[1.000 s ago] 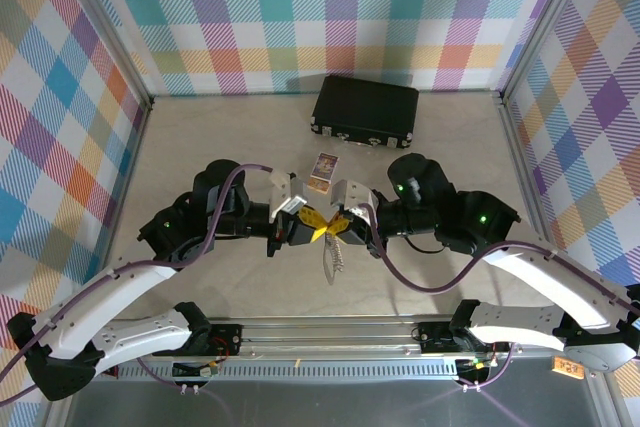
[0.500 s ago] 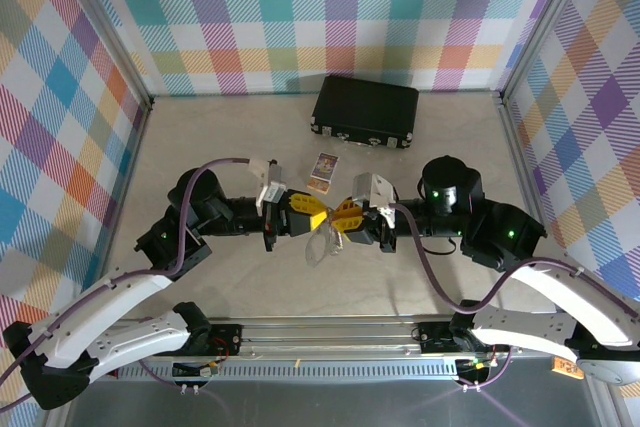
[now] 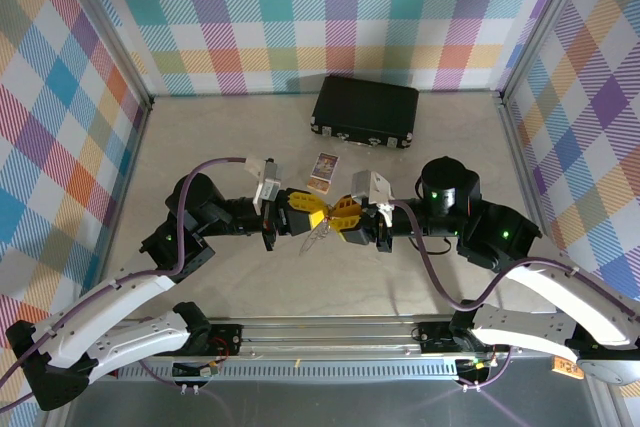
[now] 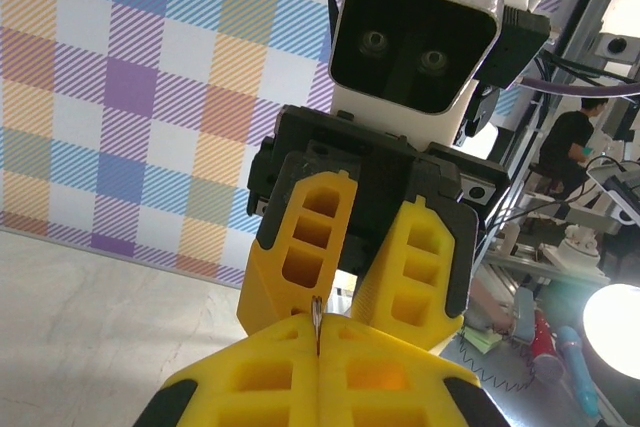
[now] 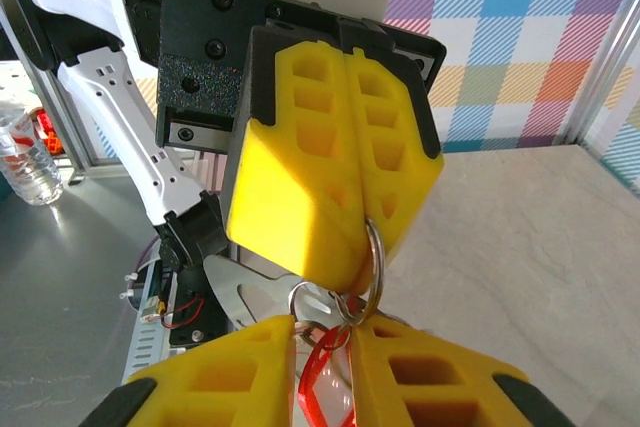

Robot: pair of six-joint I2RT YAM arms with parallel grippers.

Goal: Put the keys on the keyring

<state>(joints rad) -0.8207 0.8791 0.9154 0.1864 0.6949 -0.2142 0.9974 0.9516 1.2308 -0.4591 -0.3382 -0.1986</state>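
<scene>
My left gripper (image 3: 316, 216) is shut on the keyring (image 5: 374, 255), a grey metal ring whose thin edge pokes out between its fingertips (image 4: 317, 313). From that ring hang the keys: a silver key (image 5: 252, 293) and a red-framed tag (image 5: 322, 393). In the top view they dangle above the table (image 3: 321, 237) between the two grippers. My right gripper (image 5: 320, 335) faces the left one tip to tip. Its jaws are slightly apart, and the red tag hangs in the gap. In the left wrist view the right gripper's fingers (image 4: 312, 227) stand spread.
A black case (image 3: 365, 112) lies at the back of the table. A small printed card (image 3: 325, 164) lies just beyond the grippers. Plaid walls close the left, right and back sides. A metal rail (image 3: 330, 332) runs along the near edge.
The right gripper's jaws have parted from shut. Both arms have spread outward, with their tips still meeting at the centre. The hanging keys and ring have swung and now sit higher.
</scene>
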